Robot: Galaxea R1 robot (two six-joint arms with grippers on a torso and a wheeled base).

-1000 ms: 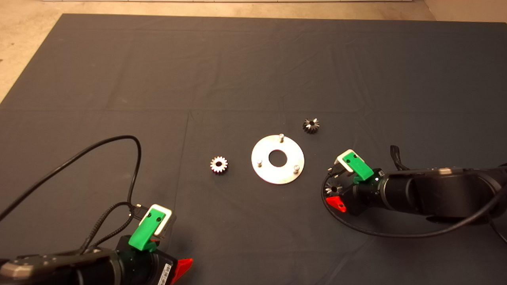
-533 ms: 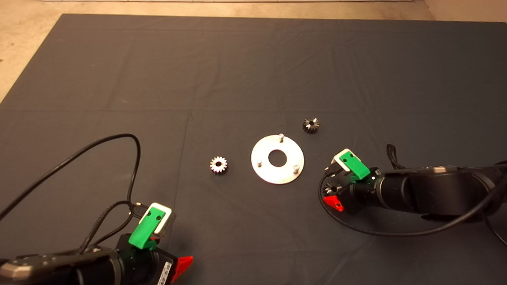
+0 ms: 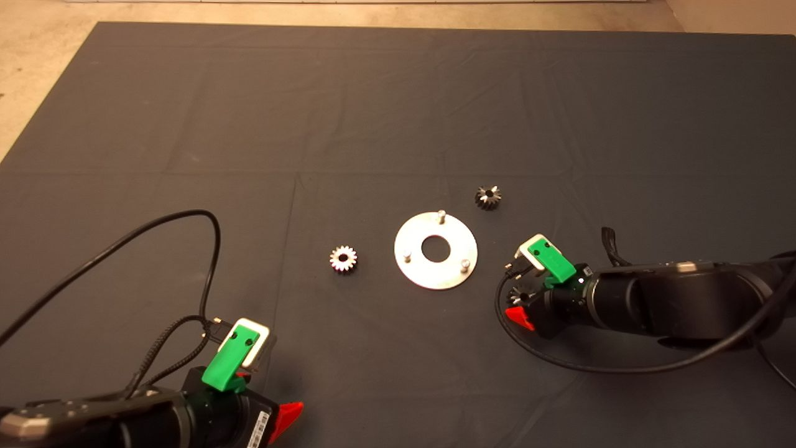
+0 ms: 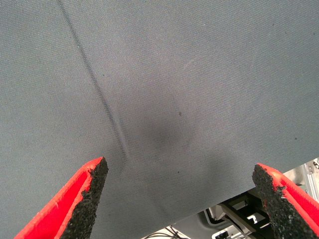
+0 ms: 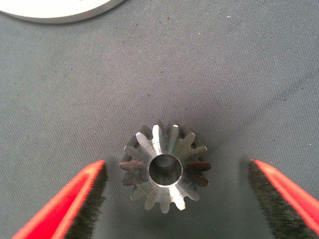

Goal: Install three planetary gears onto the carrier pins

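Observation:
A shiny round plate point(image 3: 436, 250) lies at the mat's middle with three bare carrier pins: one at the far side point(image 3: 441, 215), one on the left point(image 3: 406, 254), one at the near right point(image 3: 464, 264). One planetary gear point(image 3: 343, 258) lies left of the plate and a darker one point(image 3: 488, 197) lies beyond its right side. The third gear point(image 5: 164, 173) lies on the mat between my right gripper's open fingers point(image 5: 87, 199), apart from both; in the head view it peeks out point(image 3: 516, 292) under that gripper point(image 3: 520, 303). My left gripper point(image 3: 286, 414) is parked open at the lower left.
A black cable point(image 3: 208, 249) loops over the mat from the left arm. Another cable point(image 3: 559, 361) curves below the right arm. The plate's edge point(image 5: 60, 12) shows close to the gear in the right wrist view. Bare floor point(image 3: 37, 62) lies beyond the mat's far left corner.
My right gripper has shifted a little to the left, coming further over the third gear. The gears, the plate and the left arm have not moved.

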